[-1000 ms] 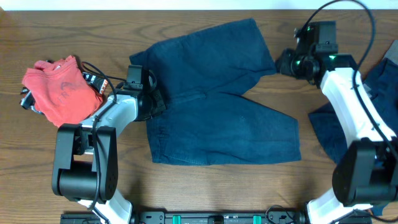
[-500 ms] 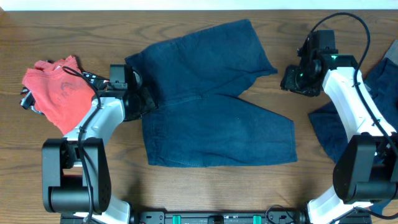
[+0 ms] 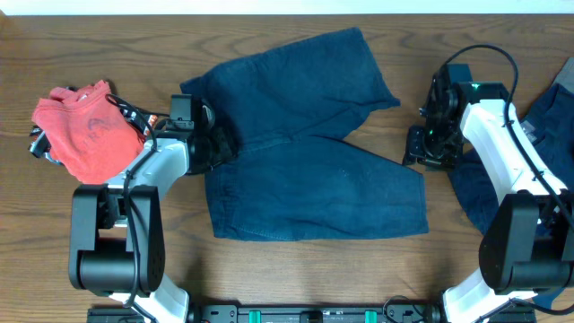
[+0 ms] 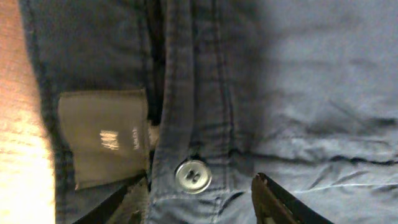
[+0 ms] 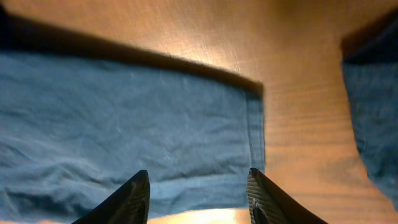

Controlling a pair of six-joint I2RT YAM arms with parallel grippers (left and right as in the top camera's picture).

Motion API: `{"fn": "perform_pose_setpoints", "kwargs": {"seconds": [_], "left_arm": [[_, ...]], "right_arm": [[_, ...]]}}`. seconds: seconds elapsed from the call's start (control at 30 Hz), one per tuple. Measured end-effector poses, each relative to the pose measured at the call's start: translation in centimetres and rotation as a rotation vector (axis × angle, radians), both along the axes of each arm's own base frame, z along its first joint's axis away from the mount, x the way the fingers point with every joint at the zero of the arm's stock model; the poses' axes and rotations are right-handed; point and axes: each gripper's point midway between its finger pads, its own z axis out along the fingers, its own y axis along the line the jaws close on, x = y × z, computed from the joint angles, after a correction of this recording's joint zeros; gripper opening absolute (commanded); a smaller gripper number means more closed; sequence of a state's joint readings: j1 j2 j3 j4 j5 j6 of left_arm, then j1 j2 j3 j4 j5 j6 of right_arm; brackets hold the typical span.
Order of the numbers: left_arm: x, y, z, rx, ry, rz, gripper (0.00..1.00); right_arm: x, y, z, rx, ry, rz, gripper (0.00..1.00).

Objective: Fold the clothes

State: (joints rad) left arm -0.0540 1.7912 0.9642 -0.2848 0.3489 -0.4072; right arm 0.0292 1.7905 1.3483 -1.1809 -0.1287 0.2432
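Finding at the far left of the overhead view one crumpled red cloth garment (image 3: 85,126), lying on the brown wooden table (image 3: 269,269).

Moving right, meeting the left gripper (image 3: 224,144), sitting on the waistband of one pair of dark blue cotton shorts (image 3: 305,152). Spreading flat in the middle of the table, with the waistband to the left and both legs pointing right. Running the long axis left to right, with the upper leg slanting toward the far edge.

Showing only in the left wrist view the small details: one pale round button (image 4: 193,176) and one dark grey sewn-in label (image 4: 102,137) with pale lettering, both at the waistband. Showing there also the left gripper (image 4: 196,190) with its fingers spread wide to either side of the button, not clamping the cloth.

Going further right, reaching the right gripper (image 3: 417,151) just beside the lower leg of the shorts. Confirming only in the right wrist view that this gripper (image 5: 199,180) is standing open, hanging over the leg hem and holding nothing.

Ending at the right edge with more dark blue cloth (image 3: 549,112), partly behind the right arm; not being able to tell if one piece or more.
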Motion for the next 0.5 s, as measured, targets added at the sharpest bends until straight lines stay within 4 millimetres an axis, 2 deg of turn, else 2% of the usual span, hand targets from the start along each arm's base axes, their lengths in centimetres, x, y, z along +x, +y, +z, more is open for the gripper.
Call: {"fn": "perform_pose_setpoints", "kwargs": {"seconds": [0.1,0.13,0.2,0.5], "left_arm": [[0.3,-0.9,-0.3,-0.050,-0.005,-0.020,0.21],[0.3,-1.3,-0.3,-0.074,-0.007,-0.030,0.19],[0.2,-2.0,-0.2,-0.116,-0.004,-0.051,0.08],[-0.5,-3.6,0.3,-0.208,0.012,-0.093,0.06]], "right_arm": [[-0.6,-0.1,-0.5,-0.004,0.020,0.000,0.50],[-0.8,-0.1,-0.7,-0.007,0.025,0.000,0.50],[-1.1,-0.2,-1.4,-0.009,0.031,0.001,0.50],[-3.7,-0.4,-4.9,-0.017,0.083,0.003,0.52]]}}
